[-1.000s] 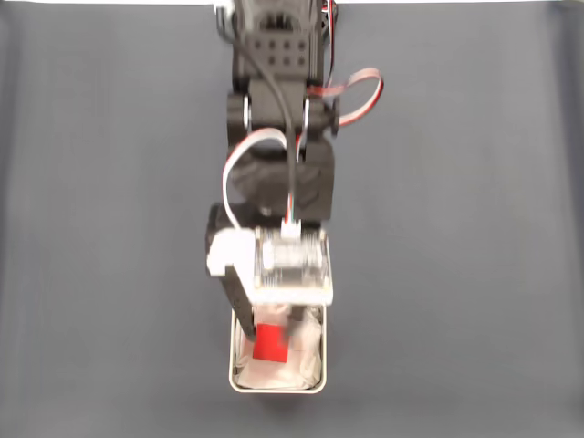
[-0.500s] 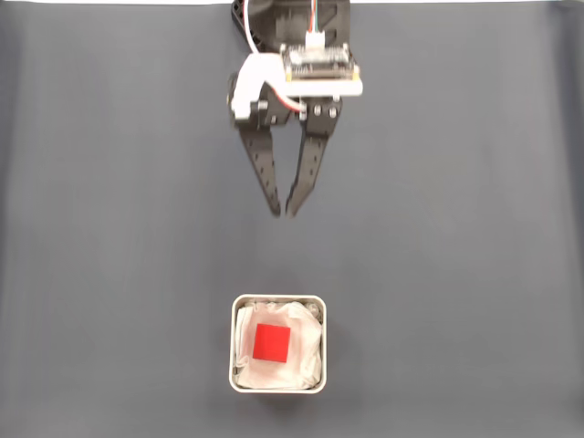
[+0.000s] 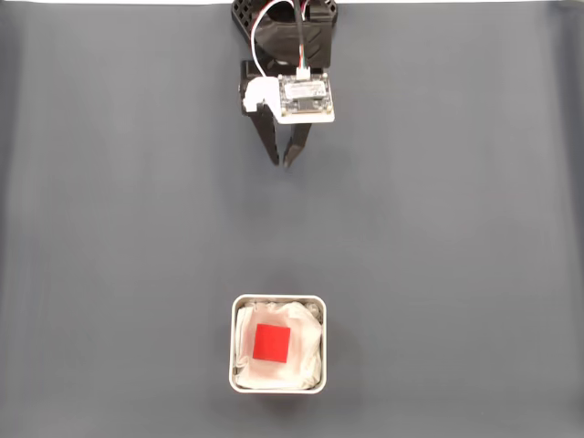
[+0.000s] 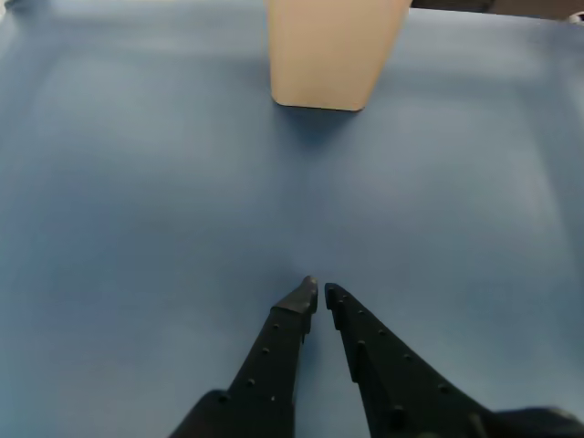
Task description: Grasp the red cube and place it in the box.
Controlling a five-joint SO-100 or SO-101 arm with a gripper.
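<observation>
The red cube [image 3: 271, 342] lies flat on wrinkled white paper inside the off-white box [image 3: 232, 351], near the bottom centre of the fixed view. My gripper [image 3: 282, 163] is far from it, pulled back near the top edge by the arm's base. Its dark fingers [image 3: 271, 146] converge almost to a point and hold nothing. In the wrist view the gripper [image 4: 320, 292] comes up from the bottom edge, its tips nearly touching above the blue-grey mat. The box [image 4: 333, 55] shows there as a beige wall at the top, and the cube inside it is hidden.
A plain dark grey mat [image 3: 438, 228] covers the table on all sides of the box. The arm's base and its cables [image 3: 283, 23] sit at the top centre. A pale strip [image 3: 109, 3] runs along the mat's far edge.
The gripper let go of the cube in the box, then drew back toward the base at the top. Its jaws went from spread to nearly closed. The cube stays in the box.
</observation>
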